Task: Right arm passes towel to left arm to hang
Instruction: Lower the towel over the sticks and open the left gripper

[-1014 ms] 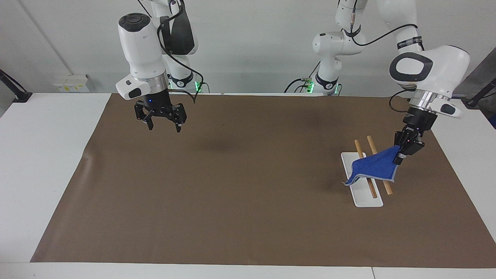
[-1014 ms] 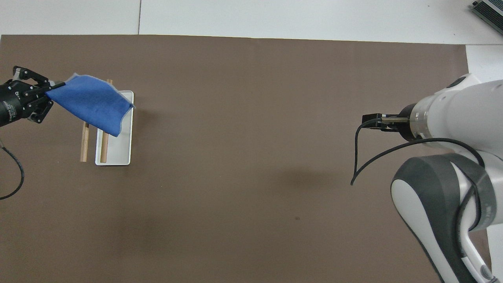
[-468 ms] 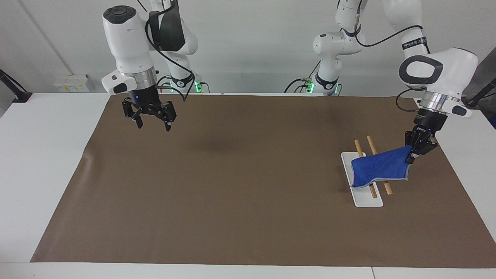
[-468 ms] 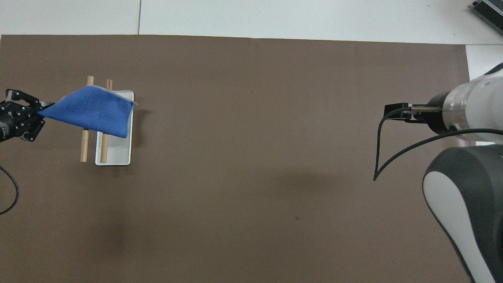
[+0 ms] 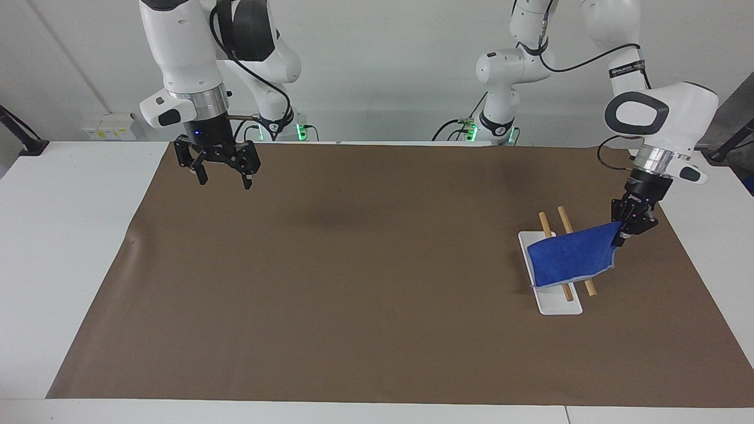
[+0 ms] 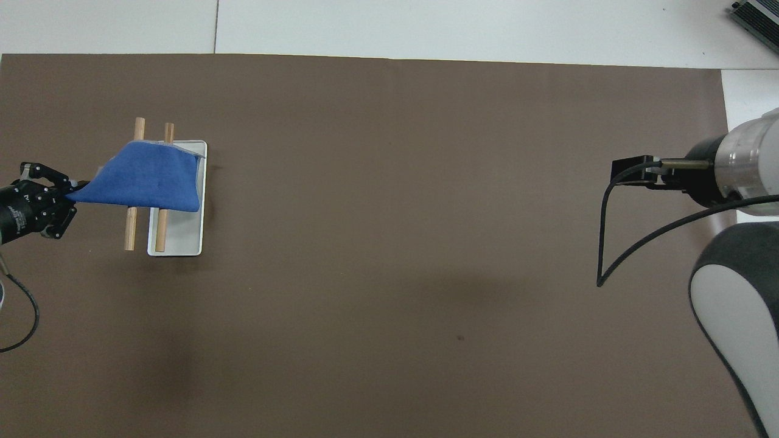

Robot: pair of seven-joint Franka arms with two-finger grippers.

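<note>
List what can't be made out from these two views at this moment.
- Overhead view: right gripper fingers hidden under its own wrist; only the facing view shows them open.
- Both views: whether the towel rests on the two wooden rods or hangs just above them; the cloth covers the contact.
- Overhead view: left gripper body cut by the frame edge.
- Rack base: how the rods attach is hidden.

The towel (image 5: 570,257) covers the middle of both wooden rods (image 6: 131,228) and part of the white base (image 6: 182,234), so whether it rests on them cannot be told. In the overhead view the right gripper's fingers are hidden under its wrist (image 6: 700,176); both arms run off the frame.
</note>
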